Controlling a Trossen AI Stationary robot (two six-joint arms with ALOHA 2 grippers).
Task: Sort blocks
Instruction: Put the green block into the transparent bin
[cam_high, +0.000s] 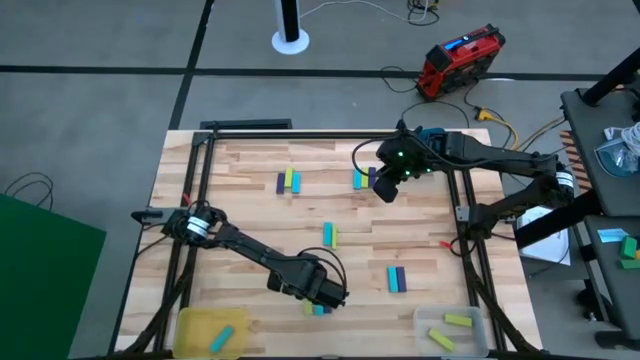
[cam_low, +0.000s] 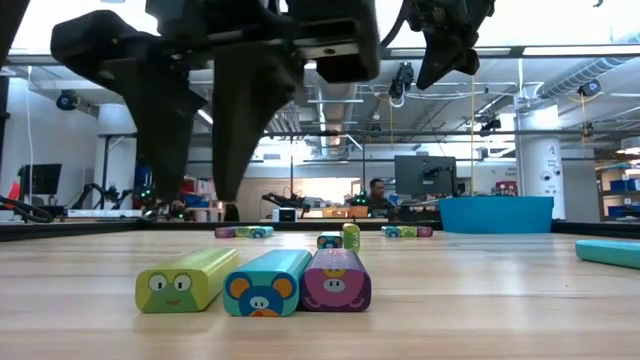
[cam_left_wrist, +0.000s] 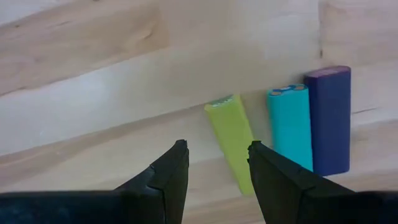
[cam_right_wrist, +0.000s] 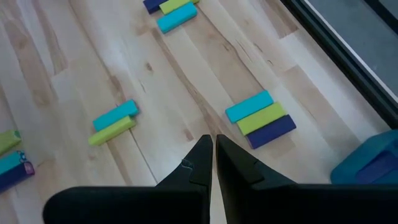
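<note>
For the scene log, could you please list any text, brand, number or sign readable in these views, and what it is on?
No readable text in any view.
The three nearest blocks carry printed cartoon animal faces, not words.
The red device on the floor has a blue patch, too small to read.
The monitor in the room behind is too blurred to read.

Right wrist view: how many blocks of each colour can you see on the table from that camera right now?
cyan-blue blocks: 4
yellow-green blocks: 4
dark purple blocks: 3
Total: 11
</note>
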